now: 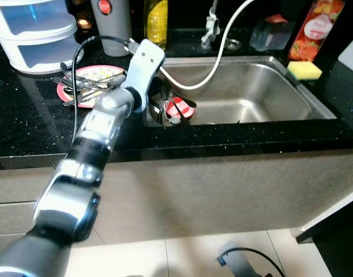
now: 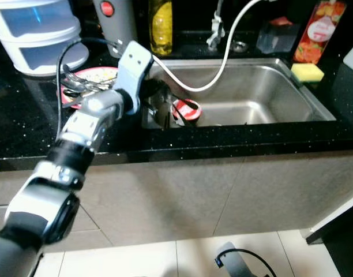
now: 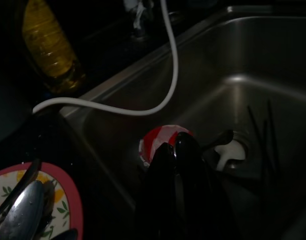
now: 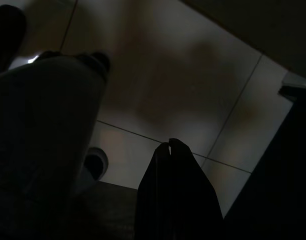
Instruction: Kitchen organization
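A small red-and-white striped bowl [image 1: 181,108] lies in the near left corner of the steel sink [image 1: 263,86]. My left gripper [image 1: 175,109] reaches over the sink's left rim and is held well above the bowl; in the left wrist view its fingers [image 3: 185,150] are pressed together, shut, with the bowl [image 3: 155,142] behind their tips. They do not touch it. A red-rimmed floral plate [image 1: 98,74] holding several pieces of cutlery [image 1: 84,85] rests on the black counter left of the sink. My right gripper [image 4: 169,144] hangs idle over the tiled floor, shut.
A white hose [image 1: 214,63] hangs in a loop over the sink. A yellow sponge [image 1: 304,70] sits at the right rim beside a red packet [image 1: 315,29]. An oil bottle [image 1: 156,20], a grey jug [image 1: 110,23] and a white stacked container [image 1: 35,32] line the back.
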You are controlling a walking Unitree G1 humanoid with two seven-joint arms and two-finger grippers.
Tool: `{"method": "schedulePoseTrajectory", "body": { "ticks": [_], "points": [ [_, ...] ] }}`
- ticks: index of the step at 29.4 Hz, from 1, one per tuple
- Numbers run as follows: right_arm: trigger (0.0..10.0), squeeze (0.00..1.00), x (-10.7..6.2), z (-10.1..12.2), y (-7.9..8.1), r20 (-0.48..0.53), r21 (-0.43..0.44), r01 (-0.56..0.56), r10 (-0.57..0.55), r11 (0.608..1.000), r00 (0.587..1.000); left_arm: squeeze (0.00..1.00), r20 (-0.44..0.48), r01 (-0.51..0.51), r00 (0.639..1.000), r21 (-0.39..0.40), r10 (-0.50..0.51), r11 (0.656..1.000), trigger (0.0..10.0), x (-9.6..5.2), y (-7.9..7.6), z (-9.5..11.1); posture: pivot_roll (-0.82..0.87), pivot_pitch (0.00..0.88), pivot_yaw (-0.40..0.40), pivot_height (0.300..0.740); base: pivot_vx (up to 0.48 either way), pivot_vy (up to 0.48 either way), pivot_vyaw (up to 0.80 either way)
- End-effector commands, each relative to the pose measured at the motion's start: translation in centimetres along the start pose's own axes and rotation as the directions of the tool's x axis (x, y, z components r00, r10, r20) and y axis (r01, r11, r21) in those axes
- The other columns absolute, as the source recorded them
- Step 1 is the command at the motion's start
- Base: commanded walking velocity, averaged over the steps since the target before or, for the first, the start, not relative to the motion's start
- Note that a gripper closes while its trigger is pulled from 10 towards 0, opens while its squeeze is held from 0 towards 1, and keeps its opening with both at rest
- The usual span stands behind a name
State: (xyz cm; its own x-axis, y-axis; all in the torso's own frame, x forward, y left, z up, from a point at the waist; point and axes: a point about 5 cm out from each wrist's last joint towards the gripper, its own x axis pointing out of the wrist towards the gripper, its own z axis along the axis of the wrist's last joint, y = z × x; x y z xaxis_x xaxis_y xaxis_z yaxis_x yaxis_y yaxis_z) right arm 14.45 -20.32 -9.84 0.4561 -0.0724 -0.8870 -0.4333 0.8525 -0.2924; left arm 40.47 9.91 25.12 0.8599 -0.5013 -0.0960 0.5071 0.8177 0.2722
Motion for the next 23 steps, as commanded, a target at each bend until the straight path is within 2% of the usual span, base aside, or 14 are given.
{"method": "schedulePoseTrajectory", "body": {
  "ticks": [1, 2, 3, 4, 6, 8, 11, 14, 15, 16, 21, 22, 23],
  "points": [
    [10.0, 0.0, -0.1, -0.5, 0.0, -0.004, 0.0, -0.01, 0.01, 1.0, 1.0, 0.0, -0.01, -0.043, 0.999, 0.015, 0.044, 0.999, 10.0, 0.3, 0.4, -0.1, 0.23, 0.04, 0.006, 0.74, 0.0, 0.0, 0.0],
    [10.0, 0.0, -0.1, -0.5, 0.0, -0.004, 0.0, -0.01, 0.01, 1.0, 1.0, 0.0, -0.01, -0.043, 0.999, 0.015, 0.044, 0.999, 10.0, 0.3, 0.4, -0.1, 0.23, 0.04, 0.006, 0.74, 0.0, 0.0, 0.0],
    [10.0, 0.0, -0.1, -0.7, 0.1, -0.007, -0.01, -0.018, 0.018, 1.0, 1.0, 0.25, -0.012, -0.09, 0.996, 0.008, 0.09, 0.996, 10.0, 0.3, 0.8, -0.4, 0.23, 0.058, -0.008, 0.74, 0.0, 0.0, 0.0],
    [10.0, 0.0, -0.2, -1.0, 0.2, -0.013, -0.032, -0.03, 0.029, 0.999, 0.999, 1.0, -0.002, -0.131, 0.991, -0.028, 0.131, 0.991, 10.0, 0.2, 1.1, -0.6, 0.23, 0.077, -0.023, 0.74, 0.0, 0.0, 0.0],
    [10.0, 0.0, -0.2, -1.1, 0.2, -0.015, -0.041, -0.034, 0.033, 0.999, 0.999, 1.0, 0.006, -0.131, 0.991, -0.049, 0.132, 0.99, 10.0, 0.2, 1.2, -0.7, 0.23, 0.077, -0.023, 0.74, 0.0, 0.0, 0.0],
    [10.0, 0.0, -0.3, -1.4, 0.1, -0.018, -0.066, -0.038, 0.037, 0.997, 0.999, 1.0, 0.003, -0.084, 0.996, -0.114, 0.085, 0.99, 10.0, 0.4, 0.5, -1.4, 0.23, 0.106, -0.044, 0.74, 0.0, 0.0, 0.0],
    [10.0, 0.0, -0.3, -1.3, -0.2, -0.012, -0.077, -0.035, 0.034, 0.996, 0.999, 1.0, -0.004, -0.04, 0.999, -0.152, 0.04, 0.988, 10.0, 0.4, -0.1, -2.0, 0.23, 0.119, -0.059, 0.74, 0.0, 0.0, 0.0],
    [10.0, 0.0, -0.3, -1.2, -0.3, -0.011, -0.079, -0.035, 0.034, 0.996, 0.999, 1.0, 0.001, -0.036, 0.999, -0.155, 0.036, 0.987, 10.0, 0.4, -0.1, -2.0, 0.24, 0.12, -0.061, 0.74, 0.0, 0.0, 0.0],
    [10.0, 0.0, -0.2, -1.1, -0.3, -0.008, -0.087, -0.037, 0.036, 0.996, 0.999, 1.0, 0.028, -0.042, 0.999, -0.156, 0.047, 0.987, 10.0, 0.3, 0.1, -1.6, 0.25, 0.122, -0.073, 0.74, 0.0, 0.0, 0.0],
    [10.0, 0.0, -0.2, -0.8, -0.2, -0.001, -0.097, -0.042, 0.042, 0.994, 0.999, 1.0, 0.104, -0.085, 0.99, -0.121, 0.098, 0.989, 10.0, 0.0, 1.1, -0.3, 0.25, 0.122, -0.074, 0.74, 0.0, 0.0, 0.0],
    [10.0, 0.0, -0.2, -0.8, -0.1, 0.002, -0.1, -0.044, 0.045, 0.994, 0.999, 1.0, 0.132, -0.105, 0.984, -0.106, 0.118, 0.989, 10.0, -0.1, 1.4, 0.1, 0.25, 0.122, -0.074, 0.74, 0.0, 0.0, 0.0],
    [10.0, 0.0, -0.1, -0.1, 0.3, 0.017, -0.104, -0.055, 0.057, 0.993, 0.998, 0.0, 0.222, -0.292, 0.932, -0.011, 0.287, 0.956, 10.0, -2.4, 3.9, 2.7, 0.28, 0.11, -0.086, 0.74, 0.0, 0.0, 0.0],
    [10.0, 0.0, 0.0, 0.2, 0.4, 0.023, -0.106, -0.059, 0.061, 0.993, 0.998, 0.0, 0.258, -0.356, 0.905, 0.017, 0.339, 0.935, 10.0, -3.5, 4.7, 3.6, 0.28, 0.11, -0.086, 0.74, 0.0, 0.0, 0.0]
  ]
}}
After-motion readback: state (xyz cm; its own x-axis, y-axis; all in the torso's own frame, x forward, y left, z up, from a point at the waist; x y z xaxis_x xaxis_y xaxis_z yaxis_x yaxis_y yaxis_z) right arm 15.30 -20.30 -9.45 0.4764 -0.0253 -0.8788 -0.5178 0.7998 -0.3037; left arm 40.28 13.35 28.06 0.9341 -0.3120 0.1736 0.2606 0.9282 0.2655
